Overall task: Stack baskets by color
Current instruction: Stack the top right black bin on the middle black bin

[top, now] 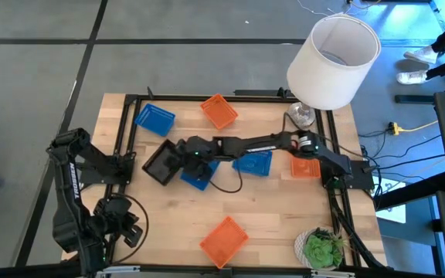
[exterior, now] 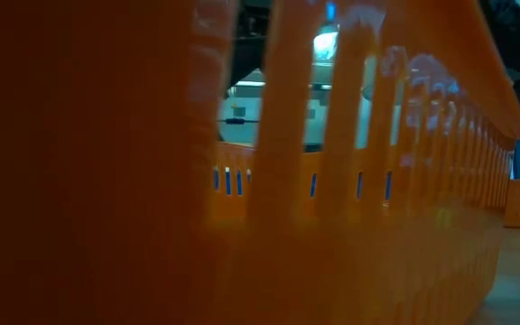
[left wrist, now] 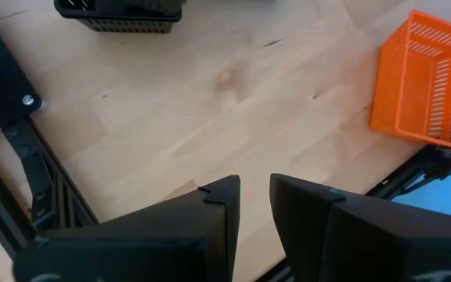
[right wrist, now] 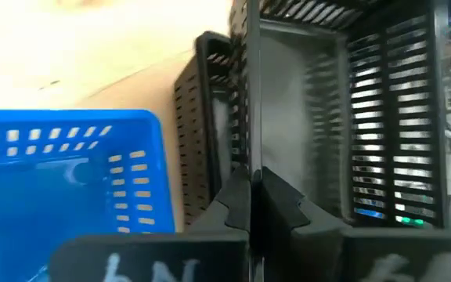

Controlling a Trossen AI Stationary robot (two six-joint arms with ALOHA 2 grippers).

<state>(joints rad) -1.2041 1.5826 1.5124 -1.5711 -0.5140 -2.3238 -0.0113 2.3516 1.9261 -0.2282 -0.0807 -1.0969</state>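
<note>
Right pincer (right wrist: 250, 196) is clenched on the wall of a black basket (top: 161, 163), apparently nested over a second black one. Beside it lies a blue basket (top: 197, 176); farther off, two blue and three orange remain unstacked. Left pincer (left wrist: 254, 205) waits, released.

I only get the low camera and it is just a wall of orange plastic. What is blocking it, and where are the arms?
Observer: An orange basket sits at the table's near edge, right before that camera.
Operator: And the right arm?
Observer: It reaches across; the right gripper is shut on the wall of a black basket.
Operator: The left one?
Observer: The left gripper waits at the table's left side, holding nothing.
</note>
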